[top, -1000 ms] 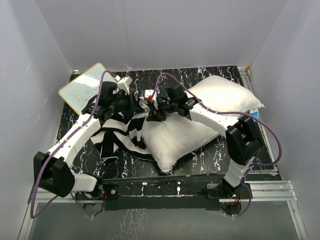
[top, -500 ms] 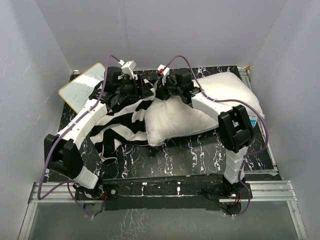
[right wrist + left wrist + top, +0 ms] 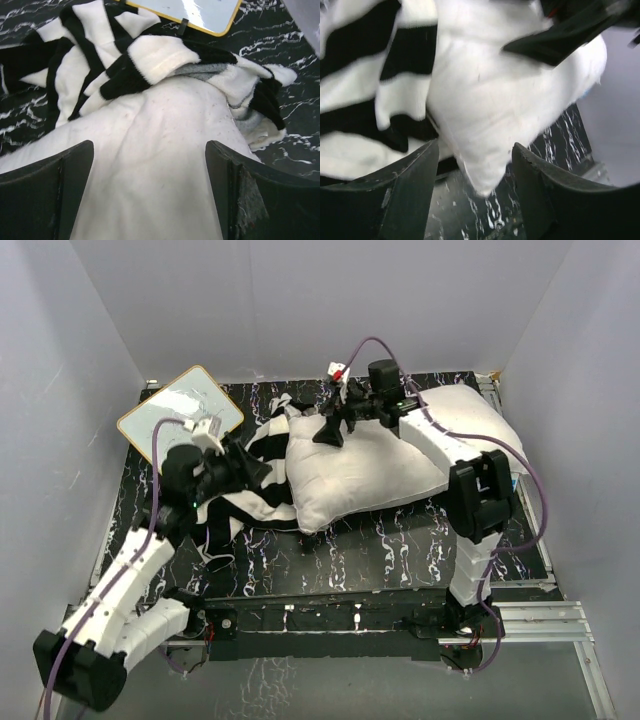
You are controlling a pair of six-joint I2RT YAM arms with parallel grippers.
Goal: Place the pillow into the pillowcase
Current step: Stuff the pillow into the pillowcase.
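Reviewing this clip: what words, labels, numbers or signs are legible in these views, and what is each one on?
No text can be read in any view.
small whiteboard with a yellow frame: only faint smudged marks, too faint to read.
plain white pillow: no print or label visible.
black-and-white striped pillowcase: stripes only, no lettering visible.

Black marbled table (image 3: 400, 540) with plain white pillow (image 3: 370, 465), striped pillowcase (image 3: 255, 505) bunched at its left, whiteboard (image 3: 180, 410) at far-left corner
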